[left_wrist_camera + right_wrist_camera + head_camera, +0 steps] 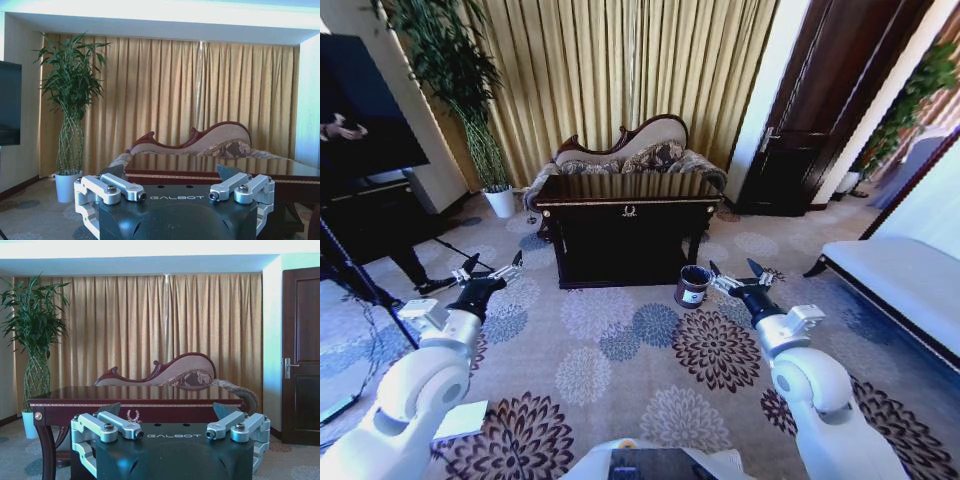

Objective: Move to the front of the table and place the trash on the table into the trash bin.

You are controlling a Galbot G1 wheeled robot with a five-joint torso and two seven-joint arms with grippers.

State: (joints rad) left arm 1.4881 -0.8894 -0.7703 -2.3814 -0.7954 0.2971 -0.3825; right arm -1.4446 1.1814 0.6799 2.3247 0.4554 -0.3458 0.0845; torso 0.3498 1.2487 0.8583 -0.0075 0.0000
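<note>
Facing the desk point(625, 205) from well back, you have both claws released and held low, the left claw point(492, 270) on the left, the right claw point(738, 277) just beside the trash bin point(692, 285) at the desk's right front corner.

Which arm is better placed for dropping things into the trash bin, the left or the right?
The right, probably. The trash bin stands on the carpet beside the right gripper, near the table's right front corner. The left gripper hangs off to the left. Both have open jaws.

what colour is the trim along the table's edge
Gold, a thin band on the dark table; clearest in the right wrist view.
</note>
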